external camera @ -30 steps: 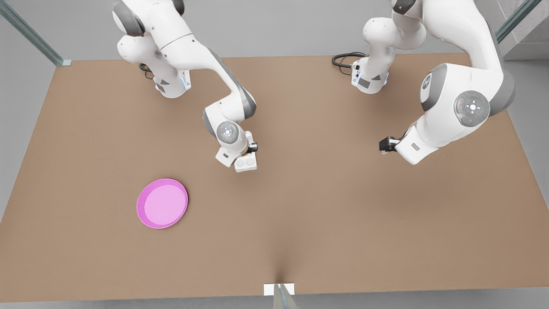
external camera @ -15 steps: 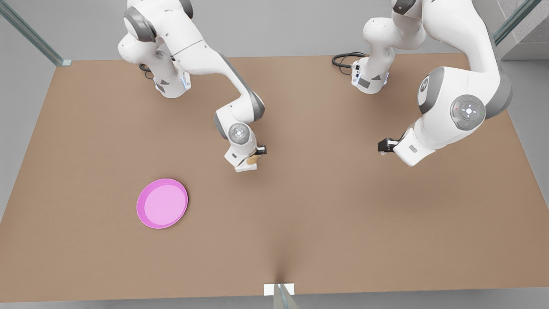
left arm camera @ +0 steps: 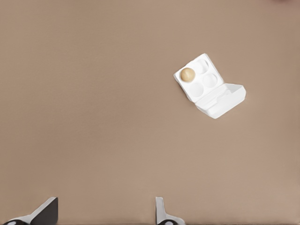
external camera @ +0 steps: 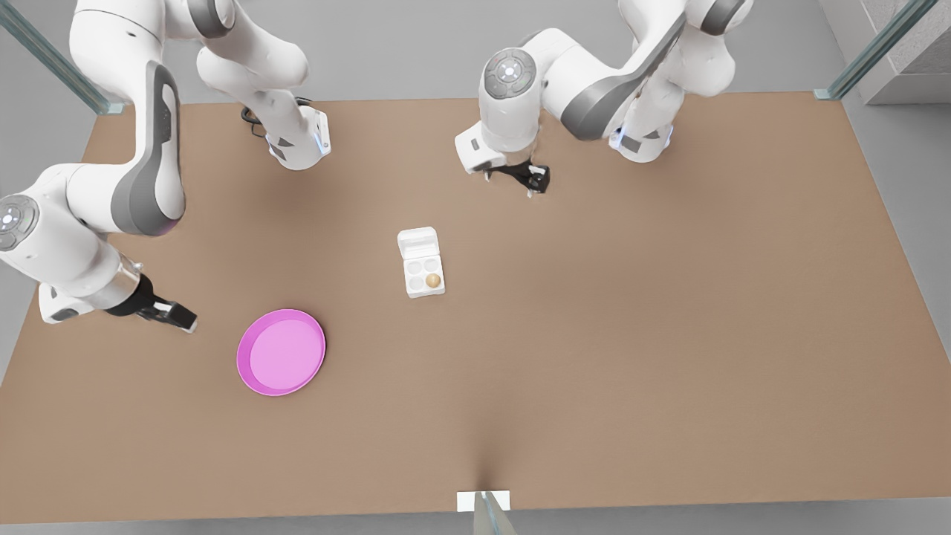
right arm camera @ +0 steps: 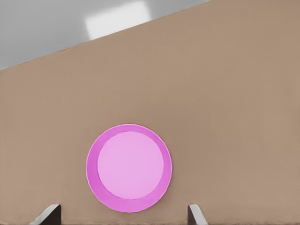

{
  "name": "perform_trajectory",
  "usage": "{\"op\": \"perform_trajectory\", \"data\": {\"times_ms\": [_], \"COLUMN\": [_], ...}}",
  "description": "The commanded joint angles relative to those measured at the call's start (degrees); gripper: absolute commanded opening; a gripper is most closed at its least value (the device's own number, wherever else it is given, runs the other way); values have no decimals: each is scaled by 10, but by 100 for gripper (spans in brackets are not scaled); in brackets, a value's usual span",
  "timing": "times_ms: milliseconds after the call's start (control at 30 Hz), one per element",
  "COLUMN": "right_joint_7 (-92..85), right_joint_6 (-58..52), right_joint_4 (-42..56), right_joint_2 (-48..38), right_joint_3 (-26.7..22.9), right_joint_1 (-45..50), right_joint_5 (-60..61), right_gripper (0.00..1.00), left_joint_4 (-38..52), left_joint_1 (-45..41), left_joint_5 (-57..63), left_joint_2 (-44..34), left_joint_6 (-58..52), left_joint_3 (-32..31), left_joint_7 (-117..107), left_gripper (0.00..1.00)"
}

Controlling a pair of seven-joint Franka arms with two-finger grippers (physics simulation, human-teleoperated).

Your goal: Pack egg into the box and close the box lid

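The white box (external camera: 423,291) sits open at the table's middle, its box lid (external camera: 417,242) folded back flat toward the far side. The tan egg (external camera: 433,280) rests in the near cup on the front view's right. My left gripper (external camera: 539,180) hovers beyond the box, toward the far edge, open and holding nothing. Its wrist view looks down on the box (left arm camera: 199,88), egg (left arm camera: 188,74) and lid (left arm camera: 222,99) past its spread fingers (left arm camera: 161,212). Open and empty too, my right gripper (external camera: 182,319) hangs at the front view's left, beside the pink plate.
A round pink plate (external camera: 281,352) lies on the brown table (external camera: 631,334) at the front view's left, seen close in the right wrist view (right arm camera: 129,168). A small white tab (external camera: 483,499) marks the near table edge. Black cables (external camera: 256,122) lie by the arm bases.
The right gripper, over the box with the egg before, has let it go into a cup and swung far left. The left arm moved from the right to the back middle.
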Motion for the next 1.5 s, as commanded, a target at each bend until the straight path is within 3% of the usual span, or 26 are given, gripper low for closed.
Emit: {"op": "perform_trajectory", "data": {"times_ms": [0,100,267,333,533,1133,1200,1233,1300,1333,1367,1400,1433,1467], "right_joint_7": [-178,-179,-183,-179,-183,-183,-180,-179,-179,-185,-184,-184,-182,-182], "right_joint_6": [-76,-44,-35,-85,-90,-91,-89,-91,-91,-91,-91,-91,-91,-91], "right_joint_4": [-4,-6,25,51,57,56,56,55,57,57,56,56,56,56], "right_joint_2": [-12,-4,-25,-30,-28,-25,-25,-25,-25,-25,-25,-25,-25,-26], "right_joint_3": [55,102,115,115,127,127,127,127,127,127,127,127,127,127], "right_joint_1": [-45,-92,-93,-90,-91,-95,-90,-91,-92,-93,-91,-91,-90,-90], "right_joint_5": [-4,-22,-56,-54,-54,-54,-55,-55,-55,-55,-55,-55,-55,-56], "right_gripper": [100,100,100,100,100,100,100,100,100,100,100,100,100,100], "left_joint_4": [-1,-1,1,0,-4,32,47,55,99,111,112,109,102,101], "left_joint_1": [-32,-88,-113,-120,-124,-53,-8,50,77,95,141,221,330,336], "left_joint_5": [6,8,37,64,88,134,166,160,158,103,87,87,86,82], "left_joint_2": [10,70,168,201,265,280,255,205,179,179,152,132,110,76], "left_joint_6": [39,107,257,281,348,365,303,246,129,126,114,55,1,-35], "left_joint_3": [-1,0,0,0,0,11,10,7,0,6,2,-19,-87,-38], "left_joint_7": [-400,-483,-529,-531,-530,-466,-358,-240,-206,-212,-191,-19,115,208], "left_gripper": [100,100,100,100,100,100,100,100,100,100,100,100,100,100]}}
